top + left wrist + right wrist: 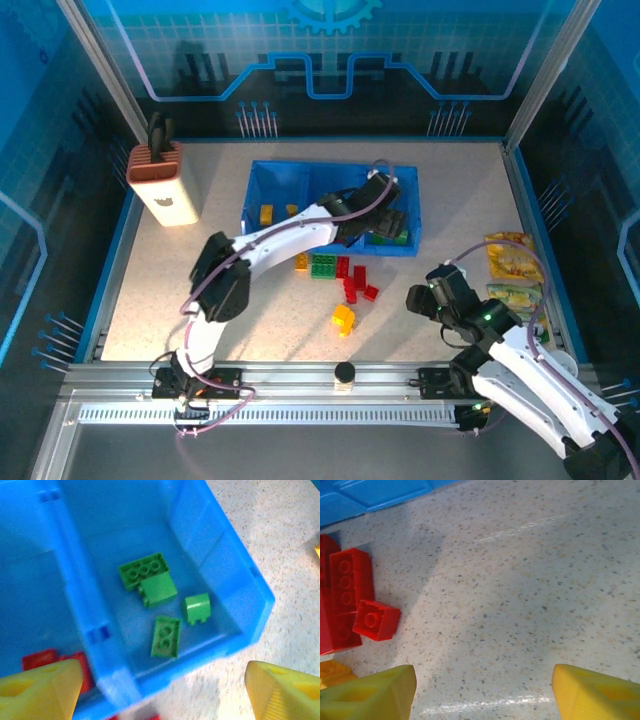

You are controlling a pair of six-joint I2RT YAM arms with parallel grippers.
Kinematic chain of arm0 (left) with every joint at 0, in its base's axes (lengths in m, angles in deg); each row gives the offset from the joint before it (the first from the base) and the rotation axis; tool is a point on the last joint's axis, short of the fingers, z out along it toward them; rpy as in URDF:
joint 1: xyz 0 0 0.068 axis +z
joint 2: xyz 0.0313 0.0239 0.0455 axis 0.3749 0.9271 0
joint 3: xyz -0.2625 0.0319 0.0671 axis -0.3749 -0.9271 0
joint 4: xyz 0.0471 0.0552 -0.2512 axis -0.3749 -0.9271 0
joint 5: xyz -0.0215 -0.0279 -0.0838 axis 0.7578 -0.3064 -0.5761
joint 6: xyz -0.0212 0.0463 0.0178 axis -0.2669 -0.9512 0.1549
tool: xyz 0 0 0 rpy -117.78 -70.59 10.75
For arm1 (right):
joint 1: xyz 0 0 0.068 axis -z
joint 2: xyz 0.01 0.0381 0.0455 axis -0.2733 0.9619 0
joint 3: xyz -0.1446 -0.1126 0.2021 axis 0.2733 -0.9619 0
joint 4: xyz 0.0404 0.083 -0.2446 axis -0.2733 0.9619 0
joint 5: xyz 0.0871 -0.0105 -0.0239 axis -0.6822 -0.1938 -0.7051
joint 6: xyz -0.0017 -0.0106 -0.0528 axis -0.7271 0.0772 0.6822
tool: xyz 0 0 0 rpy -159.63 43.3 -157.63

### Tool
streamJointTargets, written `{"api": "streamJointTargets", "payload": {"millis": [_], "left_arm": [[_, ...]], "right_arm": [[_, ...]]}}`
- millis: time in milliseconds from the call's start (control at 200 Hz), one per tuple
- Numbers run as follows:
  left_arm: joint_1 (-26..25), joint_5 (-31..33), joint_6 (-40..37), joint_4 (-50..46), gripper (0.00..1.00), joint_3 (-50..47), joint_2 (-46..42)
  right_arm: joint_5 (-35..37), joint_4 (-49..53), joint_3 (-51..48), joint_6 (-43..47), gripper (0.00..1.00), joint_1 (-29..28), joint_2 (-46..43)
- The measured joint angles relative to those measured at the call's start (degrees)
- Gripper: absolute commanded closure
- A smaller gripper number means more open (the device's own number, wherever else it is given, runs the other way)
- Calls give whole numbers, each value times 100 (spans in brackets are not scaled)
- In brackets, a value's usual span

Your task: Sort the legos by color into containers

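The left end effector (162, 680) hangs over the right compartment of the blue bin (220, 555). Its yellow fingers (40, 690) are spread apart with nothing between them. Directly below, four green legos (159, 590) lie on that compartment's floor. Just past the divider some red shapes (50, 660) appear, but I cannot tell whether they sit in the middle compartment or show through the translucent wall. The top view shows two yellow legos (266, 213) resting in the left compartment.

The right end effector (485, 680) is likewise apart and empty, low over bare worktop (530, 580), with loose red legos (350, 580) lying off to one side of it.

Near the front of the bin in the top view, an orange lego (301, 262), a green block (323, 265), the red cluster and a yellow-orange lego (343, 318) lie unsorted.

By my reading the sort is roughly half done. Green is nearly finished, yellow has begun, and most of the red appears to remain.
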Motion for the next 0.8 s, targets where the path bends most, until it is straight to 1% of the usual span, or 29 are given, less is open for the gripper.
{"api": "streamJointTargets", "payload": {"millis": [120, 195, 250, 375, 470, 515, 580, 800], "left_arm": [[0, 133, 181, 372, 16, -1257, -1062], [0, 214, 348, 566, 16, -2004, -1585], [0, 269, 468, 623, 17, -2503, -1871], [9, 400, 752, 684, 18, -3550, -2365], [39, 479, 1001, 675, 19, -4277, -2798], [55, 509, 1099, 658, 20, -4544, -3018], [85, 544, 1233, 647, 21, -4828, -3307], [118, 586, 1587, 658, 24, -5335, -3947]], "right_arm": [[-146, -264, 59, 258, 27, -240, 396], [-166, -417, 153, 404, 31, -479, 741], [-188, -531, 247, 501, 34, -638, 1029], [-186, -758, 520, 632, 35, -988, 1694], [-164, -949, 791, 708, 38, -1303, 2245], [-160, -1047, 933, 748, 42, -1414, 2507], [-162, -1185, 1152, 796, 44, -1545, 2898], [-212, -1534, 1775, 789, 47, -1687, 4015]]}}
